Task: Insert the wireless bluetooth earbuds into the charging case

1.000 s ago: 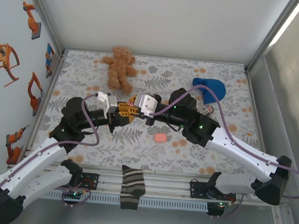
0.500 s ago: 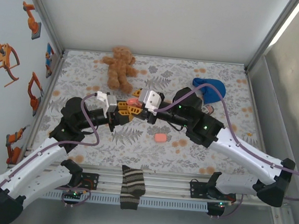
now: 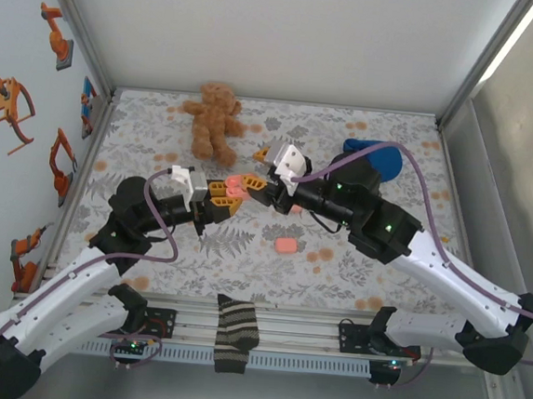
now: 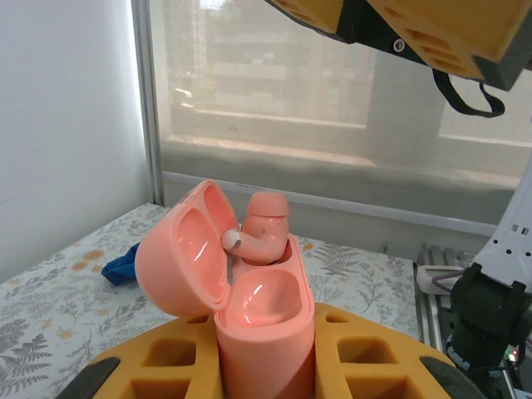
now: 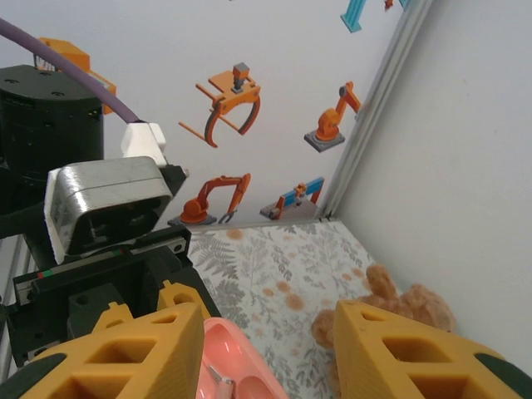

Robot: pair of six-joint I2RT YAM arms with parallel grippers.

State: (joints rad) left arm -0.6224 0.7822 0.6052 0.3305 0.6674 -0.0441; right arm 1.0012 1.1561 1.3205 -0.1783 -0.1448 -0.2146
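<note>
The left tool clamps the pink charging case upright above the tabletop, lid swung open. One earbud sits in its far socket. The right tool hovers just beside the case, jaws parted, gripping nothing.

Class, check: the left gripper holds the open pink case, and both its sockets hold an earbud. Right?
No. The left gripper holds the open pink case, but just one socket holds an earbud; the left wrist view shows the other empty.
</note>
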